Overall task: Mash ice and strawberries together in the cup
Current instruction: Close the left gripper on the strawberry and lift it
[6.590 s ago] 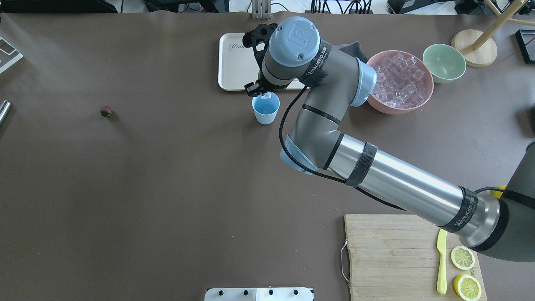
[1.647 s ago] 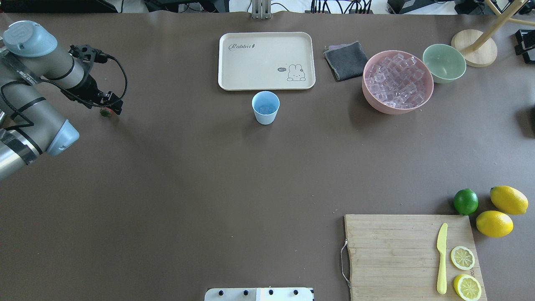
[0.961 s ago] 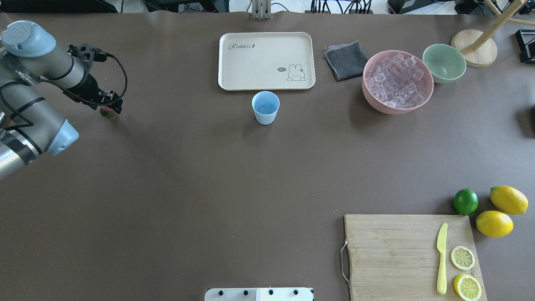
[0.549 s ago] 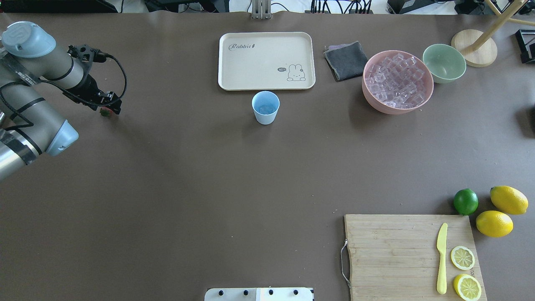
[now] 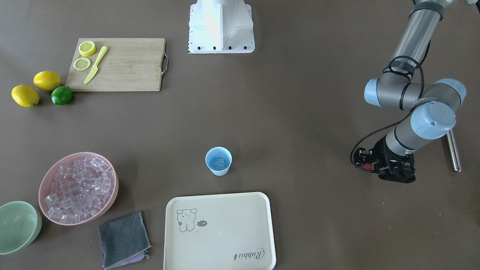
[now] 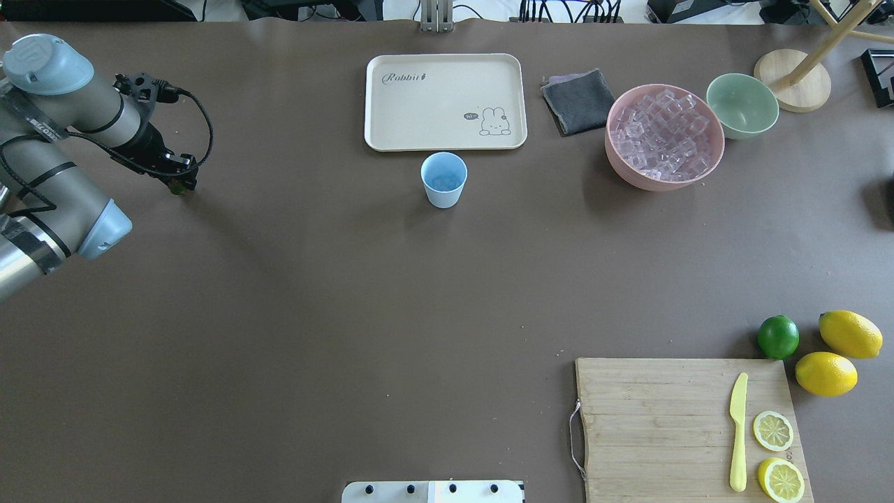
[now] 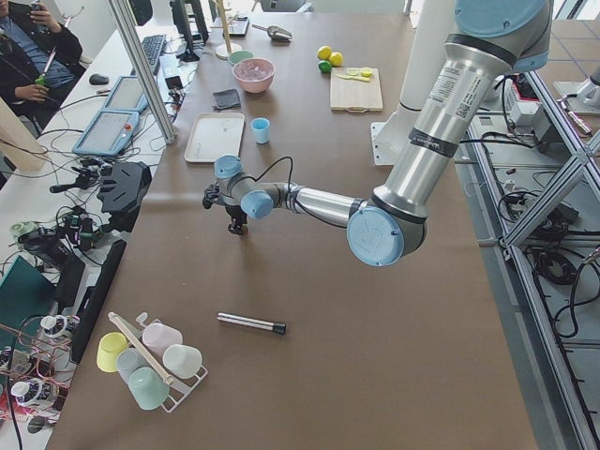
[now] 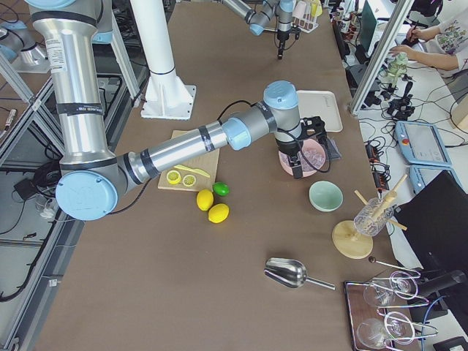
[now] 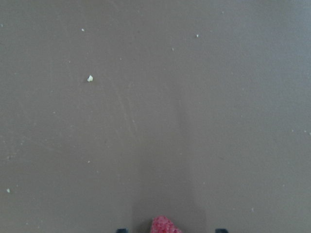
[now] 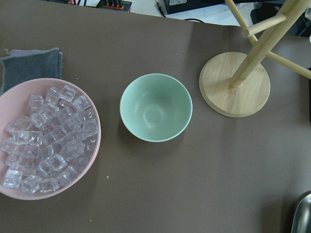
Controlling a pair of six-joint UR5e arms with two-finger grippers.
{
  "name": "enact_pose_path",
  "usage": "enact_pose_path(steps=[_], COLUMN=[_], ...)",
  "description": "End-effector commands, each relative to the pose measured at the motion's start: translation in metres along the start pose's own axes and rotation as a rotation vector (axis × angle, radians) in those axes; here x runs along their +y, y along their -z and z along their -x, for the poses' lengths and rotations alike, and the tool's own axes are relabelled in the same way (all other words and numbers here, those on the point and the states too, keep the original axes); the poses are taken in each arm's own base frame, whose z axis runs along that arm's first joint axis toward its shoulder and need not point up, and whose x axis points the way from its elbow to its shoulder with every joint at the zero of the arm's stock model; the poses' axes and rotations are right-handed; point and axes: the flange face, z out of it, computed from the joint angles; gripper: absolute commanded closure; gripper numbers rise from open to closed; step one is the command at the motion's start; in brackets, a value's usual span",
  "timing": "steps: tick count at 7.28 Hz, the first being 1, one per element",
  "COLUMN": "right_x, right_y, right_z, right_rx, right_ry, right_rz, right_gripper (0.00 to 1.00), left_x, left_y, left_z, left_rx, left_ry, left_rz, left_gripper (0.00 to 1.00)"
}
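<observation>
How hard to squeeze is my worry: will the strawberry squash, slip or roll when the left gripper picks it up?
The strawberry is much smaller than the cup, so probably light. If real, its bumpy red flesh likely bruises under a hard pinch. Rounded and loose between the open fingers of the left gripper, it could roll if nudged.

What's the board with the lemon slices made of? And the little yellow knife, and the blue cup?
The board looks like wood or bamboo: pale brown strips with grain lines, matte. The yellow knife seems plastic: one even colour, blade and handle in one piece. The blue cup is probably plastic too, smooth and matte, though ceramic is possible.
</observation>
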Motion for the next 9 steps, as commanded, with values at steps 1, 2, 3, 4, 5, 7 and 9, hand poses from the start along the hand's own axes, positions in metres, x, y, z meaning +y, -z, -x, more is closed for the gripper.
enact_pose_path(steps=[1,2,3,4,5,7,9], right_x=[0.0,0.0,0.0,0.0,0.001,0.003,0.001], right_y=[0.002,0.003,0.004,0.004,0.003,0.003,0.004], right_z=[0.0,-0.001,-0.002,-0.002,-0.001,-0.001,0.0], right_rx=[-0.001,0.0,0.001,-0.003,-0.009,-0.01,-0.009], right_ry=[-0.001,-0.003,-0.004,-0.004,-0.006,-0.007,-0.002], right_rz=[-0.003,-0.005,-0.006,-0.004,0.0,0.001,-0.003], right_gripper=[0.0,0.0,0.0,0.0,0.0,0.0,0.0], left_x=[-0.004,-0.012,-0.025,-0.041,-0.047,-0.054,-0.061], left_y=[0.006,0.025,0.067,0.101,0.135,0.183,0.198], left_z=[-0.001,-0.005,-0.027,-0.05,-0.079,-0.129,-0.184], left_rx=[0.002,0.016,0.047,0.074,0.11,0.168,0.214], left_ry=[-0.005,-0.014,-0.039,-0.069,-0.106,-0.196,-0.252], left_rz=[-0.01,-0.048,-0.114,-0.173,-0.231,-0.318,-0.342], left_gripper=[1.0,1.0,1.0,1.0,1.0,1.0,1.0])
